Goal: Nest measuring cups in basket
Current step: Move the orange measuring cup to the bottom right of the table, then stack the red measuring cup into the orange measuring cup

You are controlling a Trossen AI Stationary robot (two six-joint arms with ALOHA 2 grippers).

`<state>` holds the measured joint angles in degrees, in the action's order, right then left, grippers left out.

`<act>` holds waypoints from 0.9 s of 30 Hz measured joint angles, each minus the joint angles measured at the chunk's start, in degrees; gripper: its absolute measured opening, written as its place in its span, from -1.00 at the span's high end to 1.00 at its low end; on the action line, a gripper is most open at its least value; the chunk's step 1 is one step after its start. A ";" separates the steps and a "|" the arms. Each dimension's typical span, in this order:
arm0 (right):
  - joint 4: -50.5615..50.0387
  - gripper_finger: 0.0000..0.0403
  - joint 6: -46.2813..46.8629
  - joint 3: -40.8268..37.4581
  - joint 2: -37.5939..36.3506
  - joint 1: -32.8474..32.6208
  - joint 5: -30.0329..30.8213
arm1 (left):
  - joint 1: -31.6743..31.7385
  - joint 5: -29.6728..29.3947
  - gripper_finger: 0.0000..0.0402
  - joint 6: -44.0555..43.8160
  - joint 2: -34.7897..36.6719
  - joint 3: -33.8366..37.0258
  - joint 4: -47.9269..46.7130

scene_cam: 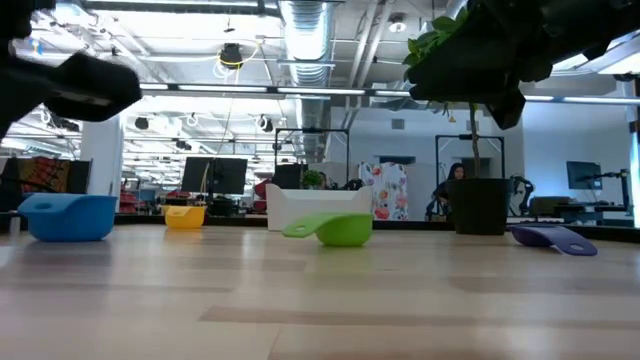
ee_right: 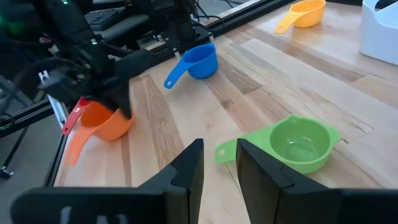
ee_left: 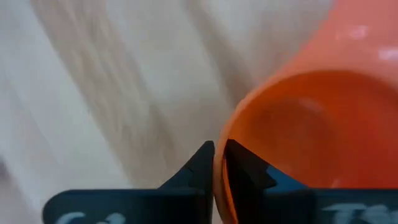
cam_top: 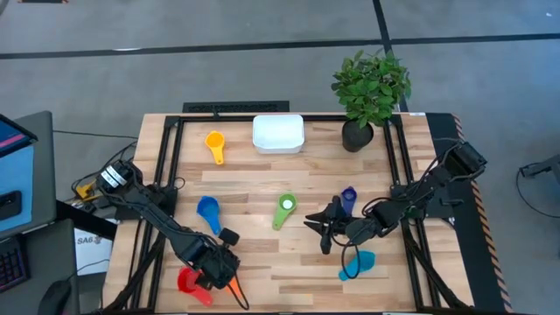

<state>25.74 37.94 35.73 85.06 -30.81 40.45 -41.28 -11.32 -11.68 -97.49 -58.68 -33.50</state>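
Measuring cups point(cam_top: 284, 210): seven; left gripper point(ee_left: 217, 163) pinches orange cup point(ee_left: 311, 130) (right gripper point(ee_right: 219, 163) parted).

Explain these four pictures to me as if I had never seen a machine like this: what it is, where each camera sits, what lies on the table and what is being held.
It is a robot with two dark arms at a wooden table, each ending in a two-finger gripper. One camera looks straight down, one sits level with the tabletop, and one rides on each wrist.

On the table lie small plastic measuring cups: yellow cup, blue cup, green cup, dark blue cup, light blue cup and red cup. At the back stand the white basket and a potted plant.

The left gripper pinches the rim of the orange cup at the near left. The right gripper hangs near the green cup, holding nothing, fingers slightly apart.
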 joint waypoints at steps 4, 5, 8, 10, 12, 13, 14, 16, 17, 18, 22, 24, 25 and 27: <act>0.00 0.41 0.19 0.00 0.00 0.00 0.00 | 0.00 -1.42 0.68 -0.59 -0.07 0.04 -1.06; 0.00 0.41 0.28 0.00 0.00 0.00 0.00 | 0.00 -1.89 0.64 -0.63 -0.07 0.03 -1.47; -0.01 0.41 0.98 0.00 0.00 0.10 0.00 | 0.00 -2.94 0.51 -0.66 -0.07 0.03 -2.14; 0.00 0.41 1.06 0.00 0.00 0.22 0.00 | 0.02 -3.04 0.44 -0.66 -0.05 0.03 -2.44; 0.00 0.41 1.06 0.00 0.00 0.22 0.00 | 0.02 -3.03 0.38 -0.91 0.36 0.03 -3.27; 0.00 0.41 1.06 0.00 0.00 0.22 0.00 | 0.02 -3.11 0.36 -1.20 0.78 0.03 -3.45; 0.00 0.41 1.06 0.00 0.00 0.22 0.00 | 0.01 -3.55 0.34 -1.60 1.33 0.03 -3.47; 0.00 0.41 1.08 0.00 0.00 0.34 0.00 | -0.11 -4.24 0.31 -2.83 2.95 0.03 -3.45; 0.00 0.41 1.10 0.00 0.00 0.54 0.00 | -0.20 -4.65 0.30 -3.60 3.97 0.03 -3.49; 0.02 0.41 1.26 0.00 0.00 0.66 -0.02 | -0.31 -5.24 0.30 -4.79 5.21 0.03 -3.57; 0.02 0.41 2.40 0.00 0.00 1.88 -0.04 | -1.39 -7.48 0.29 -13.85 10.84 -0.05 -5.76; 0.02 0.41 2.55 0.00 0.00 2.67 -0.13 | -2.16 -6.76 0.29 -23.51 13.56 -0.06 -9.13; 0.02 0.41 2.57 0.00 0.00 3.03 -0.24 | -2.64 -5.65 0.29 -29.16 14.83 -0.06 -11.17; 0.02 0.41 2.56 0.00 0.00 3.96 -1.25 | -4.21 -2.83 0.29 -40.09 16.63 -0.06 -14.65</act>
<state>25.76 40.50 35.73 85.06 -26.84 39.20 -45.49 -14.16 -51.76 -80.86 -58.74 -48.16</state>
